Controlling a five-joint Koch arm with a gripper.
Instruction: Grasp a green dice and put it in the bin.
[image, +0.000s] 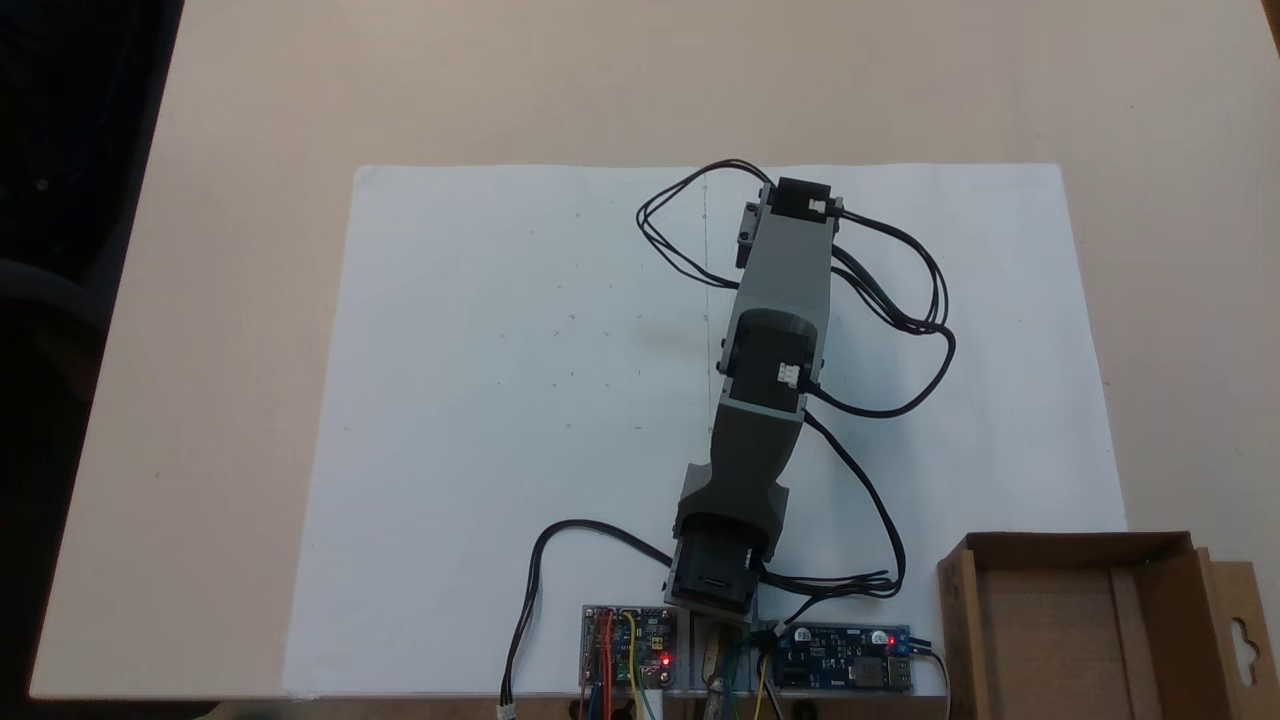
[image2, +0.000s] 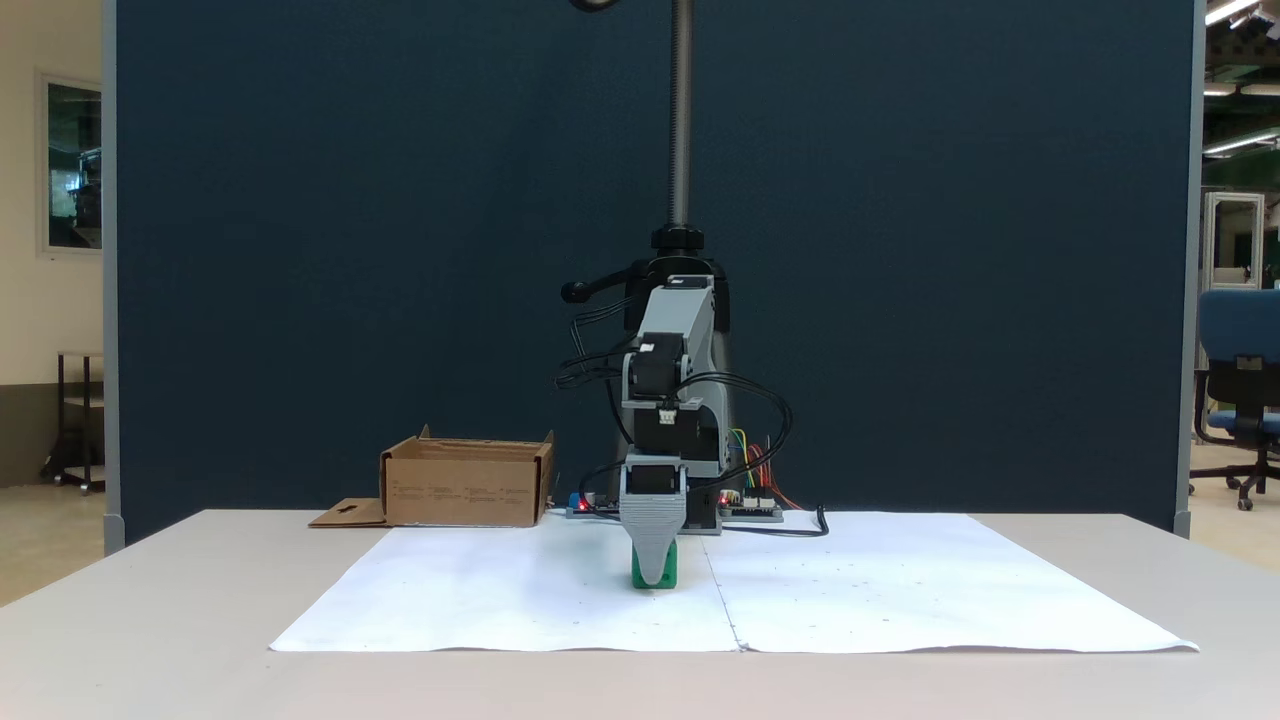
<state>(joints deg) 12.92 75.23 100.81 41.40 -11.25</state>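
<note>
In a fixed view from the front, the green dice rests on the white paper, mostly covered by the gripper. Only its green edges show on either side of the grey ribbed finger. The gripper points straight down with its tip at the dice. Its jaws lie one behind the other, so their gap is hidden. From above, the arm reaches out over the paper and covers both gripper and dice. The bin is a brown cardboard box beside the arm's base, seen at back left from the front.
White paper covers the middle of the beige table. Two circuit boards and loose black cables lie around the arm's base. A dark blue partition stands behind the table.
</note>
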